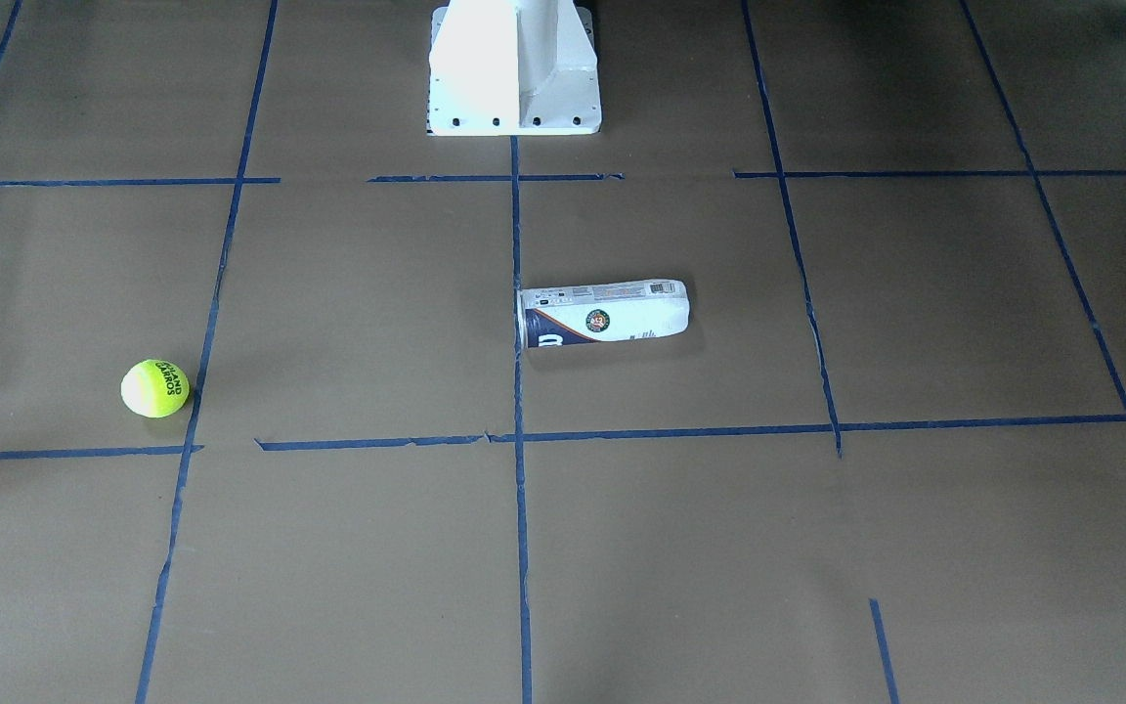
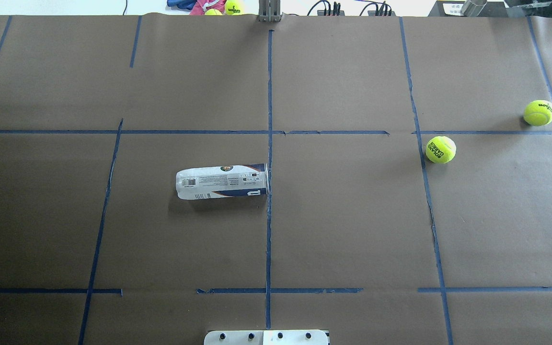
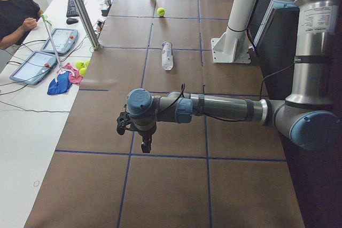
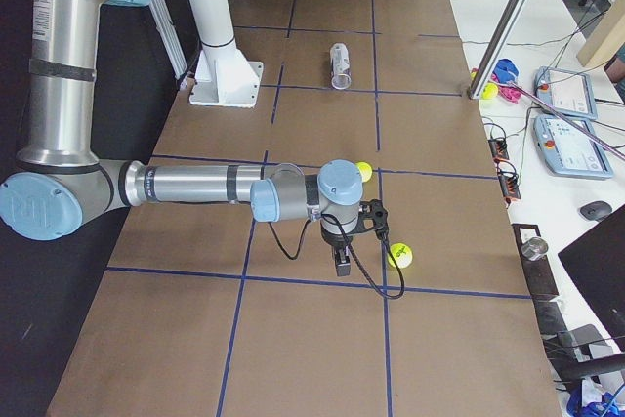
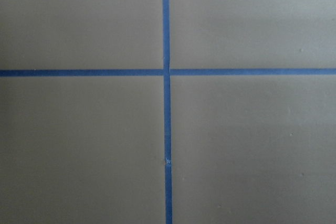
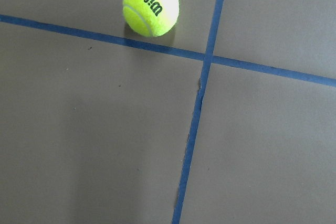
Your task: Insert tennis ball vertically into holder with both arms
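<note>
In the front-facing view, the clear tennis-ball can (image 1: 605, 313) lies on its side near the middle of the brown-papered table (image 1: 817, 548). Its rimmed end touches a blue tape line (image 1: 516, 391) and points to 9 o'clock. The tennis ball (image 1: 154, 388), lettered "Roland Garros", rests well apart at about 8 o'clock from the can, just beside another tape line. The white pedestal base (image 1: 514, 68) stands at 12 o'clock.

From overhead, the can (image 2: 222, 181) lies with its rimmed end toward 3 o'clock. The tennis ball (image 2: 441, 149) sits far off at roughly 3 o'clock from it. A second ball, marked Wilson (image 2: 539, 113), lies at 2 o'clock from the first.

In the left-end view, the near left arm (image 3: 214, 108) stretches level over the table, and its pincer (image 3: 145, 144) hangs pointing down. Whether its fingers are apart or together cannot be told. A person (image 3: 16, 9) sits at the side desk at 10 o'clock.

In the right-end view, the near right arm (image 4: 195, 185) reaches out likewise. Its pincer (image 4: 339, 263) points down near the Wilson ball, and its state cannot be told.

The left wrist camera shows only crossed blue tape (image 5: 166, 72) on brown paper.

The right wrist camera shows the Wilson ball at 11 o'clock, just beside a tape line.
</note>
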You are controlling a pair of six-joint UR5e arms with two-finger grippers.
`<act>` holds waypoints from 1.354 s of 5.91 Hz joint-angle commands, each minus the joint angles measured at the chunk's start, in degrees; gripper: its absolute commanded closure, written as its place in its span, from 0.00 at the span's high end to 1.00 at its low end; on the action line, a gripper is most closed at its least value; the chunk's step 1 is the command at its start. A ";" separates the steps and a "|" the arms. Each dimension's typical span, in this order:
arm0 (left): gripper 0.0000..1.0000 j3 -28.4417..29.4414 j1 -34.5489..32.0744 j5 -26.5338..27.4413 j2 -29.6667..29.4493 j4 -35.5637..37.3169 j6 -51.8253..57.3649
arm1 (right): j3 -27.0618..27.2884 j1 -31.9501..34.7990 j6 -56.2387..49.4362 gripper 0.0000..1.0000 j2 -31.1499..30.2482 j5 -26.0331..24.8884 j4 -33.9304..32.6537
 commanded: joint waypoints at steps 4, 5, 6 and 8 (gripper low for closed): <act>1.00 -0.44 0.58 0.11 1.27 0.22 0.00 | -0.89 -0.15 0.01 1.00 0.01 0.19 0.55; 1.00 -2.09 0.67 0.11 1.79 0.31 1.04 | -0.98 -0.15 0.01 1.00 0.01 0.20 0.64; 1.00 -5.76 0.93 0.28 6.67 0.48 4.45 | -0.98 -0.15 -0.08 1.00 0.01 -0.15 0.55; 1.00 -6.33 2.33 4.55 6.89 0.57 6.31 | -1.42 -0.15 -0.08 1.00 0.01 -0.77 0.38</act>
